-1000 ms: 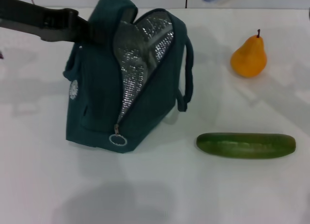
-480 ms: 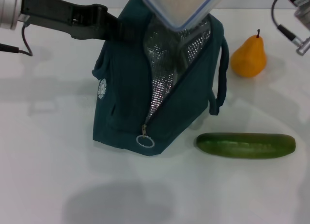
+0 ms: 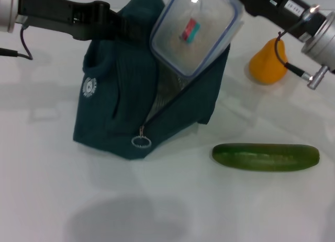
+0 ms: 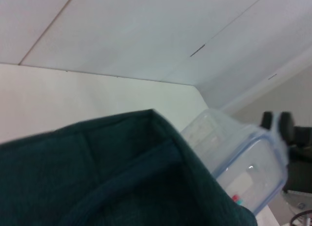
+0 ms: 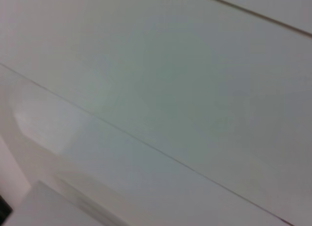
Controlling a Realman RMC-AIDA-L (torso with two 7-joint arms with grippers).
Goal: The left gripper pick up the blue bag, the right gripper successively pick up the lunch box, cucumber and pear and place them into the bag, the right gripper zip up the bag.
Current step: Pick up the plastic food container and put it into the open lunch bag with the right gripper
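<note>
Though cluttered, white table (image 3: 63,200)

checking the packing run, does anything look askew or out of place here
The lunch box sits steeply tilted at the mouth of the blue bag, not yet inside. Cucumber and pear lie apart on the table; nothing is spilled.
</note>
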